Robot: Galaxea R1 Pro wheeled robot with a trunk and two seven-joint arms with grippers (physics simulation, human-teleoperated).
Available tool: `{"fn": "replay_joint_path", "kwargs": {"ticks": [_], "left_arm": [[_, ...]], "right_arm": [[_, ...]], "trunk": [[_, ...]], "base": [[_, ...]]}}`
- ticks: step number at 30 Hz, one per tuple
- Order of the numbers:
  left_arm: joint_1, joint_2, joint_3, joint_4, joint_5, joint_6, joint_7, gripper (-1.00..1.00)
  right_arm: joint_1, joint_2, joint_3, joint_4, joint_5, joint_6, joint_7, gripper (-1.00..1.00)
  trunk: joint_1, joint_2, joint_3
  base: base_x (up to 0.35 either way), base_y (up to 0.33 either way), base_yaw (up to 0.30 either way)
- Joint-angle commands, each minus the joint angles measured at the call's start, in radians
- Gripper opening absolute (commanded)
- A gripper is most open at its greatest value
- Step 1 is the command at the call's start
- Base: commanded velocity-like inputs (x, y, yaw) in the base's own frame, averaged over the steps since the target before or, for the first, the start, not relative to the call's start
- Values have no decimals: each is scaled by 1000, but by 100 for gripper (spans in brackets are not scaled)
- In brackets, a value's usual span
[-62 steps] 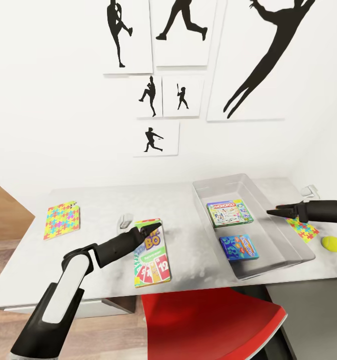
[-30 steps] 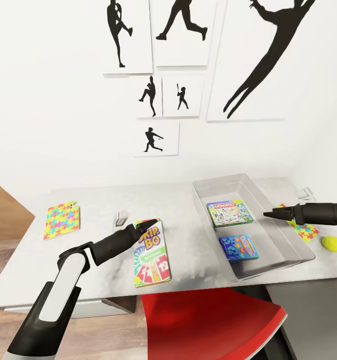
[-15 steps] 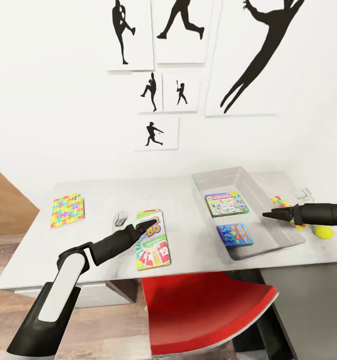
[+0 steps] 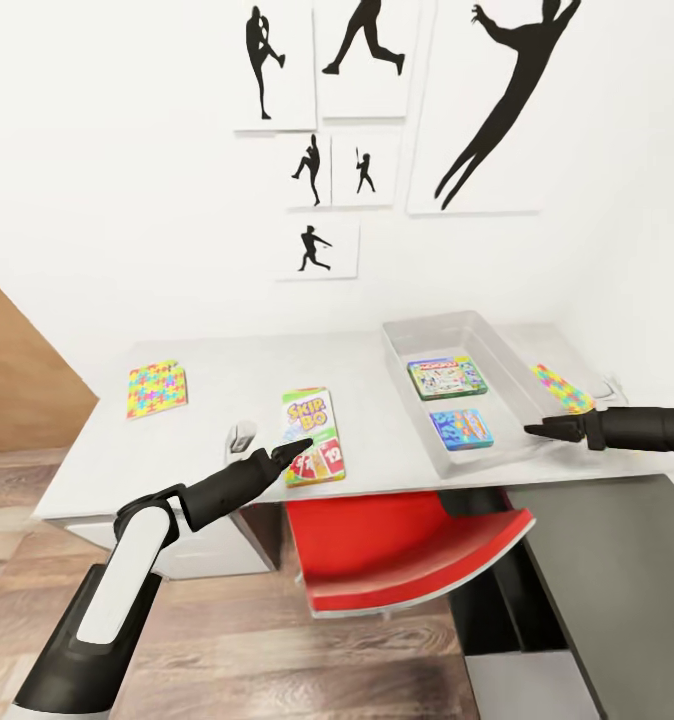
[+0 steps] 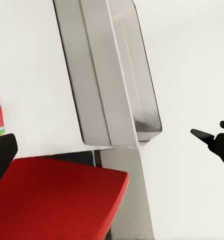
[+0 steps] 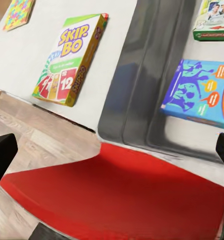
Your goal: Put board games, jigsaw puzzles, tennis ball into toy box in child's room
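Observation:
On the pale table the grey toy box holds two board games, a green one and a blue one. The third board game, a Skip-Bo box, lies left of the box. One jigsaw puzzle lies far left, the other right of the box. My left gripper hovers open at the Skip-Bo box's near corner. By the toy box's near right corner my right gripper is open and empty. The tennis ball and the bed are out of view.
A red chair is tucked under the table's front edge, below both grippers. A small white object stands left of the Skip-Bo box. A dark-topped cabinet sits low at the right. Wood floor lies in front.
The camera has pulled back and tilted, so the table looks farther and smaller. Both arms came back with it toward the table's front edge. The tennis ball no longer shows.

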Motion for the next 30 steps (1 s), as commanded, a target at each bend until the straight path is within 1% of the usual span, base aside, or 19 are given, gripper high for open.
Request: {"fn": "replay_joint_path", "kwargs": {"ticks": [1,7,9,10,12,13,14,16,17,18,19,21,22,23,24,26,27,30], "left_arm": [[-1,0,0,0,-4,2,-5,100],[-1,0,0,0,-4,0,-12,100],[-1,0,0,0,-4,0,-25,100],[-1,0,0,0,-4,0,-25,100],[-1,0,0,0,-4,-1,-41,100],[-1,0,0,0,-4,-1,-41,100],[-1,0,0,0,-5,-1,-50,100],[-1,0,0,0,-5,-2,-65,100],[-1,0,0,0,-5,-2,-65,100],[-1,0,1,0,-5,-2,-71,100],[-1,0,1,0,-5,-2,-71,100],[0,0,1,0,-6,-3,-79,100],[0,0,1,0,-6,-3,-79,100],[0,1,1,0,-6,-3,-82,100],[0,1,1,0,-6,-3,-82,100],[0,1,1,0,-6,-3,-86,100],[0,1,1,0,-6,-3,-86,100],[1,1,1,0,-6,-3,-89,100]], "right_arm": [[-1,0,0,0,-4,7,0,100],[-3,0,-6,-1,-5,8,-2,100],[-7,0,-21,-3,-5,9,-3,100],[-7,0,-21,-3,-5,9,-3,100],[-13,2,-40,-5,-6,10,-4,100],[-13,2,-40,-5,-6,10,-4,100],[-16,7,-48,-6,-6,10,-5,100],[-28,27,-61,-9,-4,10,-7,100],[-28,27,-61,-9,-4,10,-7,100],[-36,40,-67,-11,-3,10,-11,100],[-36,40,-67,-11,-3,10,-11,100],[-53,64,-77,-15,-2,11,-19,100],[-53,64,-77,-15,-2,11,-19,100],[-60,74,-81,-17,-2,12,-22,100],[-60,74,-81,-17,-2,12,-22,100],[-69,89,-87,-27,-1,12,-28,100],[-69,89,-87,-27,-1,12,-28,100],[-76,101,-91,-40,0,15,-32,100]], "trunk": [[0,-2,-2],[0,-2,-2],[0,-2,-2],[0,-2,-2],[0,-2,-2],[0,-2,-2],[0,-2,-2],[0,-2,-2],[0,-2,-2],[0,-2,-2],[0,-2,-2],[0,-2,-2],[0,-2,-2],[0,-2,-2],[0,-2,-2],[0,-2,-2],[0,-2,-2],[0,-2,-2]], "base": [[-297,100,0],[-236,104,0],[-132,61,0],[-94,43,0],[-85,39,0],[-75,35,0],[-60,28,0],[-43,20,0],[-39,18,0],[-31,14,0],[-31,14,0],[-22,10,0],[-20,9,0],[-16,7,0],[-16,7,0],[-11,5,0],[-10,5,0],[-8,3,3]]}}
